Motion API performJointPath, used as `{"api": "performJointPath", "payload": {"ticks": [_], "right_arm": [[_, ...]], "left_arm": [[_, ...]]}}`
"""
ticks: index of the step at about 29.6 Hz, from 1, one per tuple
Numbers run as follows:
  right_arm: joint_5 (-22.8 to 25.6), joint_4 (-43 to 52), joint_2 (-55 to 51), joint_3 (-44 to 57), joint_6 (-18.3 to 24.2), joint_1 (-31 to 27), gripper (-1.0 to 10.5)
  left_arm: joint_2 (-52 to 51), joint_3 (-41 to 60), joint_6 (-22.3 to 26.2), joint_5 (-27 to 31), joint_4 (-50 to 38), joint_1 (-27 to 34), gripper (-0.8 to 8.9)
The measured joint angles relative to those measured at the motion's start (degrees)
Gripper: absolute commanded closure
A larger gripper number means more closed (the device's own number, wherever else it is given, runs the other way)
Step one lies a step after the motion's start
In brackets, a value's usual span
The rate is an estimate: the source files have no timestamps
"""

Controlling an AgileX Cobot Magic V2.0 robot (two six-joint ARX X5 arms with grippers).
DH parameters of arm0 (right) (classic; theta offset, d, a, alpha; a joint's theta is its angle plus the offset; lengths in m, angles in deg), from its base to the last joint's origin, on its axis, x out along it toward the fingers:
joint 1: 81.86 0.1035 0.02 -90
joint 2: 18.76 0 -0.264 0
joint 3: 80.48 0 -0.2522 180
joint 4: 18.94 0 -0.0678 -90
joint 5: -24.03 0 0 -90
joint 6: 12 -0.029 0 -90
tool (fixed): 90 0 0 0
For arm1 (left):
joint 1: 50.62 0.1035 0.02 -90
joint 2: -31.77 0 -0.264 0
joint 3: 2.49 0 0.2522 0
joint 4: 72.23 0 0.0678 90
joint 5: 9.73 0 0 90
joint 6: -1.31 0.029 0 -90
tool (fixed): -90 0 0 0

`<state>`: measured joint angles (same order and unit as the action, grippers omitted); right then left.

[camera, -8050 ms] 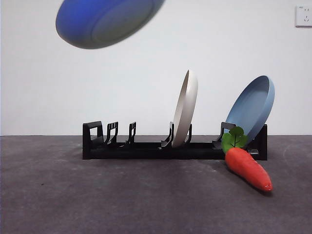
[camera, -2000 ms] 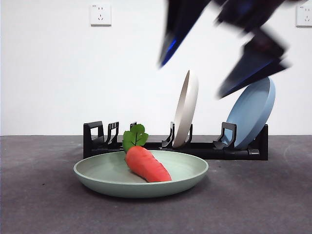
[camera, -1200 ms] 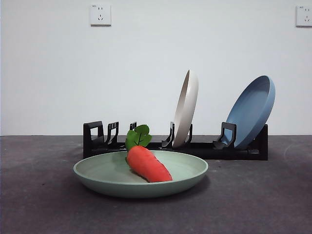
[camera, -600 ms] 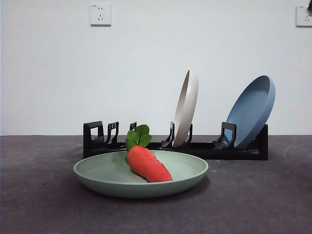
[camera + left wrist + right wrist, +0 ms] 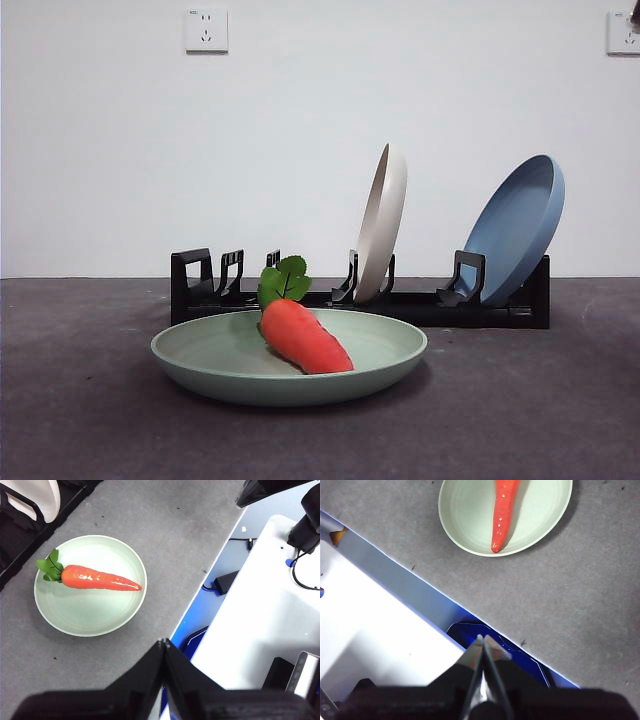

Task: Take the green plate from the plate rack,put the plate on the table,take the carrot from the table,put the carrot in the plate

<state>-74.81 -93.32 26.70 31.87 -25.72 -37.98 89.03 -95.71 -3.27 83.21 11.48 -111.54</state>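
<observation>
Inspector: Green plate [image 5: 230,375] lies flat on the table [image 5: 80,420], in front of the plate rack [image 5: 200,285]; carrot [image 5: 303,338] rests inside it.

Clerk: Anything left?

Inspector: None, in my judgement; left gripper [image 5: 164,647] and right gripper [image 5: 482,642] clenched, empty, well apart from the plate.

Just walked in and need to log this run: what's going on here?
Nothing is being handled right now. The carrot lies in the green plate, which sits on the table in front of the plate rack. A cream-white plate and a blue plate stand in the rack. The left hand and right hand are shut, empty, pulled back over the table's edge.
</observation>
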Motion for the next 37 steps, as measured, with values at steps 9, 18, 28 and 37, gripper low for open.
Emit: {"api": "performJointPath", "payload": {"ticks": [9, 18, 28, 37], "right_arm": [[0.0, 0.0, 0.0, 0.0, 0.0, 0.0, 9.5], [0.0, 0.0, 0.0, 0.0, 0.0, 0.0, 9.5], [0.0, 0.0, 0.0, 0.0, 0.0, 0.0, 9.5], [0.0, 0.0, 0.0, 0.0, 0.0, 0.0, 9.5]], "left_arm": [[-1.9, 0.1, 6.3, 9.6, -12.9, 5.4, 8.15], [-11.7, 8.0, 14.1, 0.3, -43.6, 31.9, 8.15], [-29.8, 36.8, 14.5, -0.2, -62.8, 50.7, 8.15], [-42.4, 61.8, 11.6, -0.2, -67.6, 55.1, 8.15]]}}
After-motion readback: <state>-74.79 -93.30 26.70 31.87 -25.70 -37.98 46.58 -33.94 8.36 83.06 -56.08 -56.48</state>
